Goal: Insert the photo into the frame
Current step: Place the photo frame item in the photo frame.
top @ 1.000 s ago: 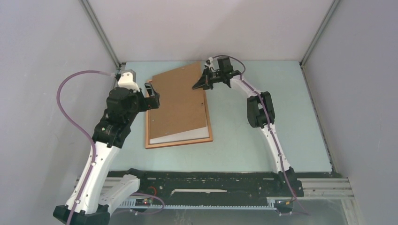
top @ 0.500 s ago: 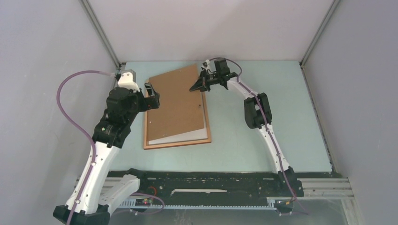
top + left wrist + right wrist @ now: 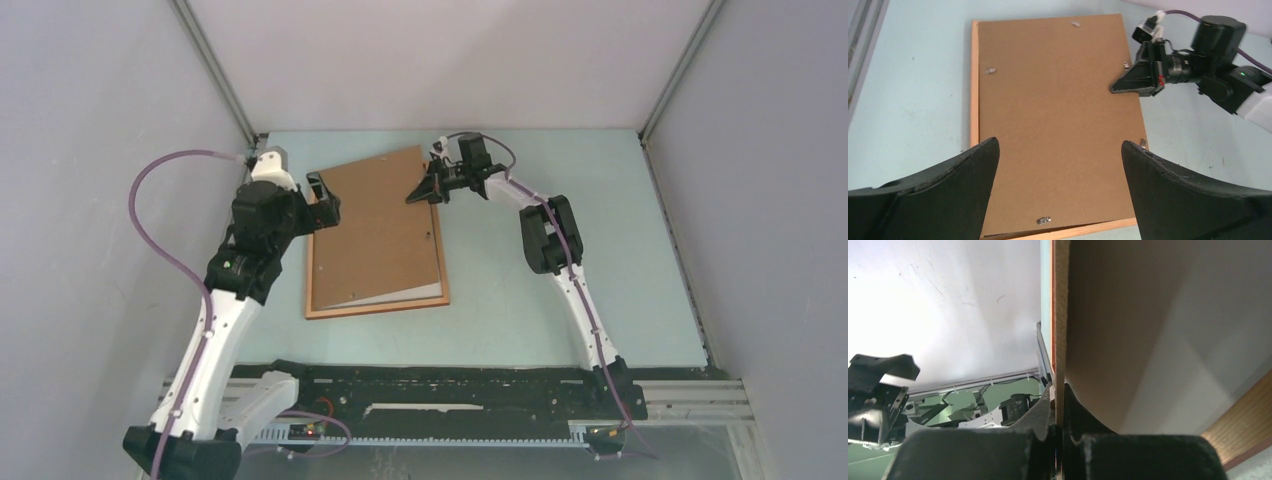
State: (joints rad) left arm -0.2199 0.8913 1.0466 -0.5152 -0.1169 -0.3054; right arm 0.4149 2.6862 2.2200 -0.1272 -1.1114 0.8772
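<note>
The right gripper (image 3: pixel 1058 392) shows its grip only in its own wrist view: its two dark fingers (image 3: pixel 1045 412) stand almost together, with the thin edge of the backing board (image 3: pixel 1062 315) pinched between them; from above it reads merely as a black wedge meeting the board's right edge near the far corner. That same wrist view looks under the board, where a pale surface (image 3: pixel 1188 390) lies below the shaded brown underside, bounded by a wood-grain rail; the overhead camera shows none of this gap.

The left gripper (image 3: pixel 1059 144) gapes wide with nothing between its fingers; its wrist view shows it hanging over the board's near part; the overhead view places it at the board's far left corner; whether it touches anything there I cannot tell.

The board is plain brown, with small metal tabs (image 3: pixel 990 71) near its edges; it sits slightly askew over the frame (image 3: pixel 375 311), the held right side lifted.

The frame is a thin reddish-brown rectangle lying flat on the teal table (image 3: pixel 560 300), between the two arms; its left and near rails show beside the board. A pale strip (image 3: pixel 395 296) shows inside the near rail, just past the board's near edge; the photo's printed face appears in no view, and I cannot tell whether that strip is its back.
</note>
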